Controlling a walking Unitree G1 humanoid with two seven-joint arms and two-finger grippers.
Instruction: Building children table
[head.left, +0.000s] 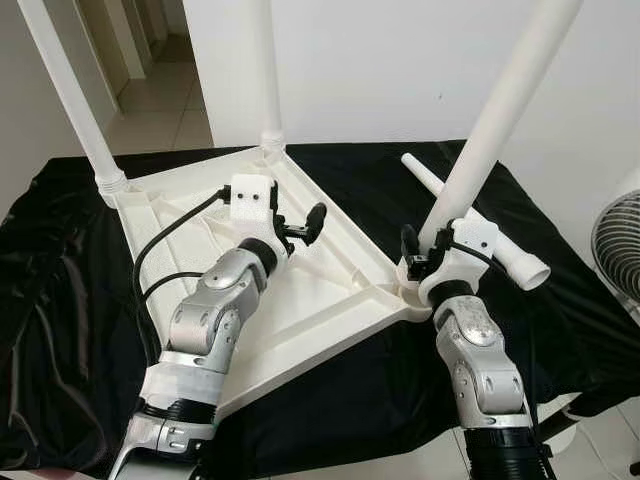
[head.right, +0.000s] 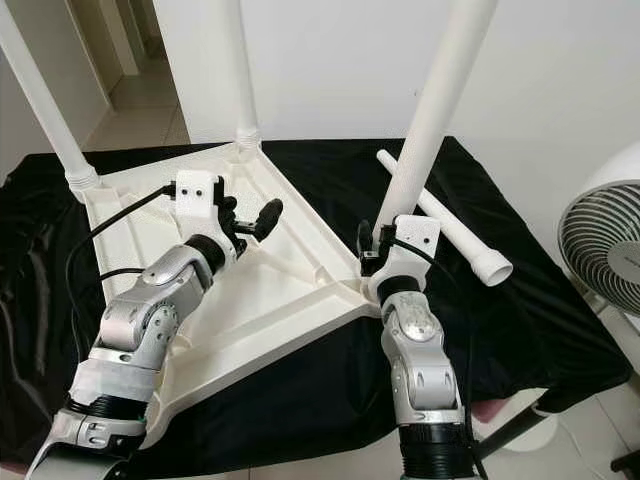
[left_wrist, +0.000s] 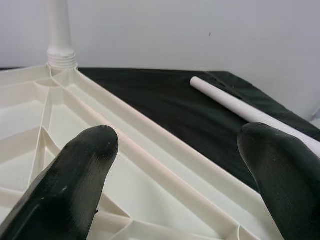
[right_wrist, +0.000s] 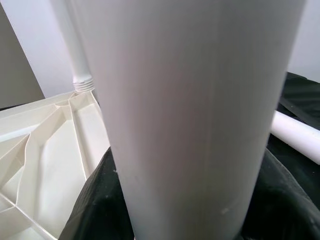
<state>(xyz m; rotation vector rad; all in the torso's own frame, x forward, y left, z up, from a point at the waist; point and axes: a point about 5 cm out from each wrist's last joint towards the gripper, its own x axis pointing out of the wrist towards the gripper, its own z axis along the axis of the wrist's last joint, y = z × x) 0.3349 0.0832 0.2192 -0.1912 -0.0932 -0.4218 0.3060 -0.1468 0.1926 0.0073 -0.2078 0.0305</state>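
A white plastic table top (head.left: 330, 290) lies upside down on a black cloth (head.left: 60, 300). Two white legs stand in its far corners, one at the left (head.left: 70, 90) and one at the back (head.left: 267, 70). My right gripper (head.left: 425, 245) is shut on a third leg (head.left: 495, 120), close to its foot. That leg leans to the right, with its foot at the near right corner socket. It shows close up in the right wrist view (right_wrist: 190, 100). A fourth leg (head.left: 520, 260) lies loose on the cloth to the right. My left gripper (head.left: 298, 225) hovers open over the table top's ribbed underside, fingers (left_wrist: 75, 175) wide apart.
A white fan (head.right: 600, 240) stands at the right, beyond the cloth's edge. A white wall closes the back, and a doorway with a tiled floor (head.left: 150, 90) opens at the far left. Bare black cloth lies on both sides of the table top.
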